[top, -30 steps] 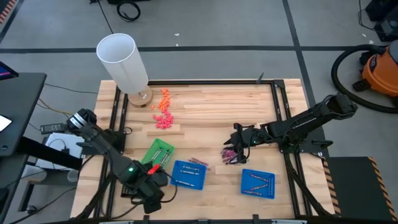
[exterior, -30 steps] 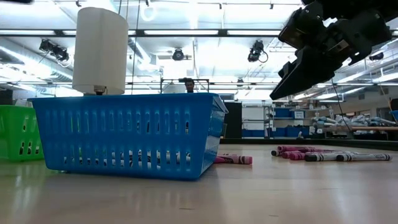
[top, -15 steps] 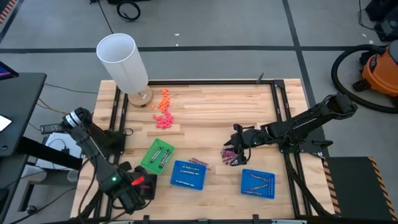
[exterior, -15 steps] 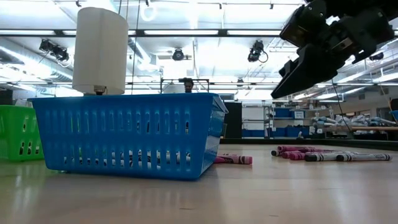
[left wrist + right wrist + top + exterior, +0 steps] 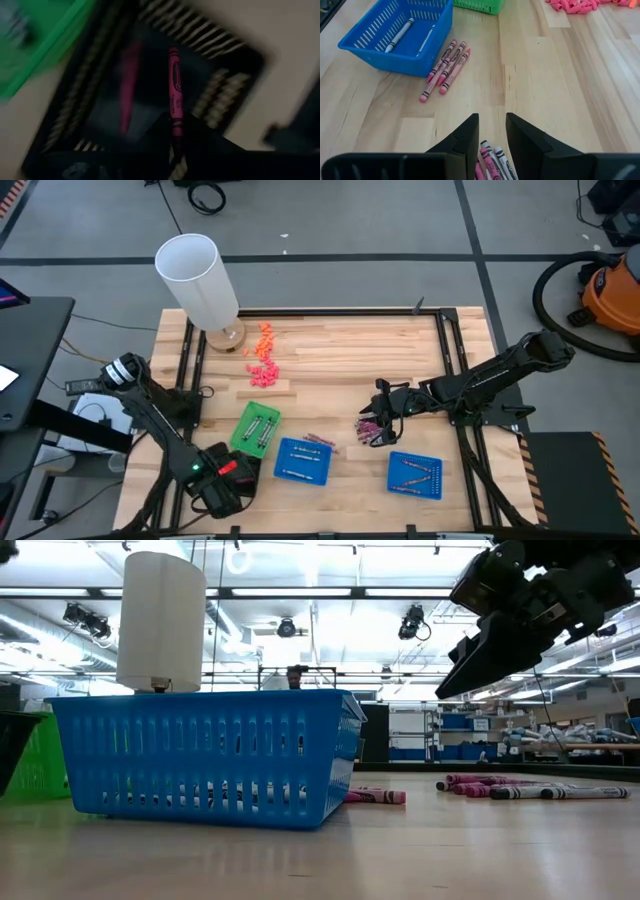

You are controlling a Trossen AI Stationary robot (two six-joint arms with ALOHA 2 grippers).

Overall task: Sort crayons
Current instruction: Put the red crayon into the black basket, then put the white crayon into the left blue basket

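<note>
The left tool (image 5: 222,480) hangs at about 7 o'clock on the worktop (image 5: 340,370), over a black tray (image 5: 150,95) that sits just beside the green tray (image 5: 254,427). Its fingers are closed on a red crayon (image 5: 174,90), which points out from the tips above the black tray; a blurred pinkish stick lies inside that tray.

The right tool (image 5: 378,423) hovers at about 4 o'clock, raised off the wood, directly above a loose pile of crayons (image 5: 371,429). Its two dark fingers (image 5: 465,137) stand apart with a clear gap between them and nothing held; the tops of pink, maroon and grey sticks in the pile (image 5: 490,162) show just beneath that gap.

Four pinkish-red crayons (image 5: 445,70) lie side by side on the bare wood, touching the wall of the middle blue tray (image 5: 303,461) at about 6 o'clock. That tray holds a couple of pale sticks (image 5: 400,34). A second blue tray (image 5: 415,474) at 5 o'clock has several crayons in it, and the green tray also carries a few.

At 11 o'clock stands a white cylinder (image 5: 197,280) on a small base, with orange and pink chunky bits (image 5: 263,360) scattered near it.

From table height, the blue tray fills the near ground, with crayons lying flat beyond.
</note>
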